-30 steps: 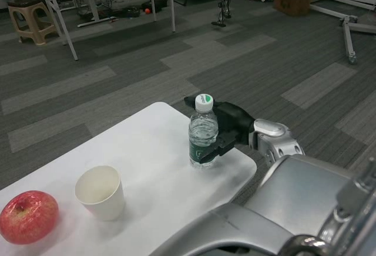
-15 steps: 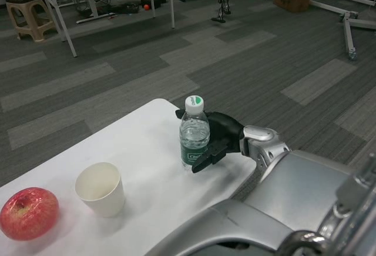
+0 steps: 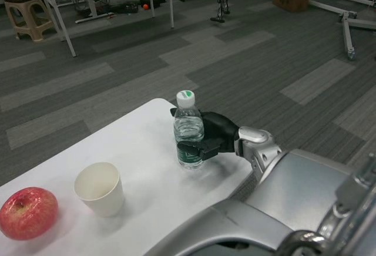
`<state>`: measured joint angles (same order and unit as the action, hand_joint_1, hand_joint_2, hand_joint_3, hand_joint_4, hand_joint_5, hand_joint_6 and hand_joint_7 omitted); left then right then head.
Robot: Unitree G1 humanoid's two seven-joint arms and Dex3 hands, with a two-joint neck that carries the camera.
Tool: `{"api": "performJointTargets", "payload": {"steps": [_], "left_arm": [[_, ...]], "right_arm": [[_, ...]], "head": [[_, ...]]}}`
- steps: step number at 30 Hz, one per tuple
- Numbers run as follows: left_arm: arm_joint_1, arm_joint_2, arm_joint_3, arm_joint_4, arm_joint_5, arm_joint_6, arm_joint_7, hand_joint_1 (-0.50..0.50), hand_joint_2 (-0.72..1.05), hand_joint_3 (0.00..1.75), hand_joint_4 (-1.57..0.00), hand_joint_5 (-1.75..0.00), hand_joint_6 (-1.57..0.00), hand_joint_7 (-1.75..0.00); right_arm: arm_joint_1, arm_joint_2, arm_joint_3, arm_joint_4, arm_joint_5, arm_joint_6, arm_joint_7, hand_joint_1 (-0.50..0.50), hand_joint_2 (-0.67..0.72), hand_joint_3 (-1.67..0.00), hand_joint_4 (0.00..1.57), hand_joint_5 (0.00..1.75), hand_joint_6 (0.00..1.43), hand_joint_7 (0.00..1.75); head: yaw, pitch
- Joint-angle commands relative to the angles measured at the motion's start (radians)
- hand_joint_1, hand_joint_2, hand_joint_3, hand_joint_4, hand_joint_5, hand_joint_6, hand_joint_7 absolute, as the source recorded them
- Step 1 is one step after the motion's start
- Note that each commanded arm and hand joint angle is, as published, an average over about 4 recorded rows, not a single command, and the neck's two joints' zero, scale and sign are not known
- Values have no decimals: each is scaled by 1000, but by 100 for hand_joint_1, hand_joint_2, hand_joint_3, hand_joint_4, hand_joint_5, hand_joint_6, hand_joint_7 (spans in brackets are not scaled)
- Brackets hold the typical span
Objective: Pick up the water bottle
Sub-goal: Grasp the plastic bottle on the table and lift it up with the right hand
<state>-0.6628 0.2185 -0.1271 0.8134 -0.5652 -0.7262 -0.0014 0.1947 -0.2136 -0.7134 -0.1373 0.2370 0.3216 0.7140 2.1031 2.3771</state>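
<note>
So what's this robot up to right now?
It is going for the water bottle near the far edge of the white table. Its right hand is wrapped around the bottle's lower half, and the bottle stands upright, apparently not lifted yet. A paper cup and a red apple sit untouched nearer the robot. Its left hand is out of sight.

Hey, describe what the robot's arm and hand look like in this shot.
Only the right arm shows clearly: a bulky, smooth silver forearm with rounded metallic casing, narrowing to a lighter silver wrist joint. Its right hand is matte black with chunky black fingers. No cables or markings visible.
</note>
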Motion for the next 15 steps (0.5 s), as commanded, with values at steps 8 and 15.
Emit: {"api": "performJointTargets", "payload": {"steps": [8,15], "left_arm": [[7,14,6,-6,7,-9,1,-50,16,9,-30,0,-29,0],[7,12,6,-4,7,-9,1,-50,16,9,-30,0,-29,0]], "right_arm": [[-31,12,21,62,10,-38,-11,-45,-60,-151,7,121,1,136],[-49,2,28,62,13,-66,-24,-46,-60,-159,21,136,10,150]], "head": [[7,-8],[11,-7]]}}
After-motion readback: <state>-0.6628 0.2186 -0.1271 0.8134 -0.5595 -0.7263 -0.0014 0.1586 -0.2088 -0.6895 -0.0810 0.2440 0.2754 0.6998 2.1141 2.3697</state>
